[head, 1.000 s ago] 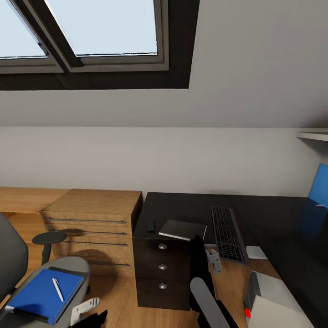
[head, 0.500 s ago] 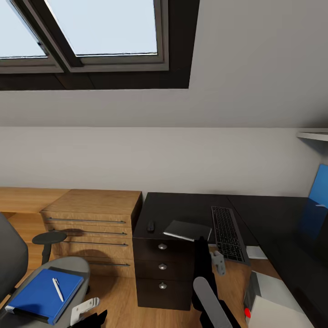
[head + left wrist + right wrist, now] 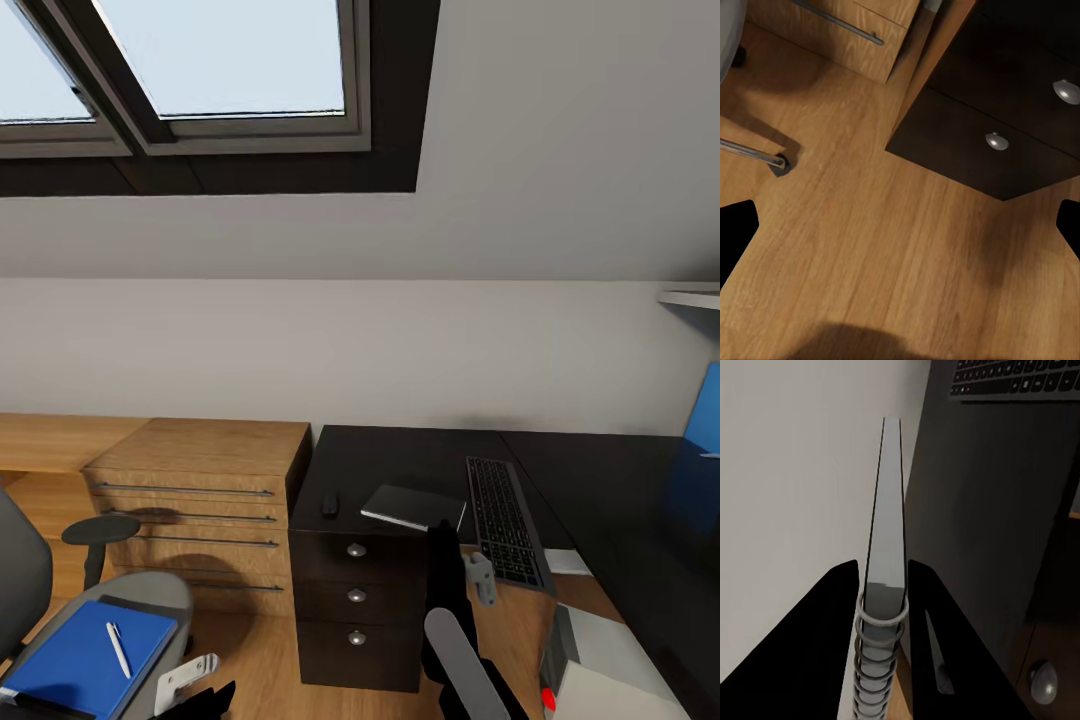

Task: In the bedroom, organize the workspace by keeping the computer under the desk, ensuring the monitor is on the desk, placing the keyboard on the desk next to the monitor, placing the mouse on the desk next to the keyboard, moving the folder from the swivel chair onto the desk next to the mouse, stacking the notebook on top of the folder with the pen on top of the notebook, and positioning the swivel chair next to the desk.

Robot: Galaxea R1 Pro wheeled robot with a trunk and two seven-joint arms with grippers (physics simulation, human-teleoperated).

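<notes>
Dark spiral-bound notebook [image 3: 885,555], thin and edge-on, sits pinched between right jaws.

Desk [image 3: 420,465]: keyboard [image 3: 503,520], mouse [image 3: 329,503]. Swivel chair [image 3: 150,600] seat: folder [image 3: 80,665], pen [image 3: 118,650] atop.

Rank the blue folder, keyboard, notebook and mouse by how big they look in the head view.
1. Folder, largest, though it sits nearer the camera, which may flatter it.
2. Keyboard.
3. Notebook, held in the right claw; its lifted tilt foreshortens it.
4. Mouse, clearly smallest.
</notes>
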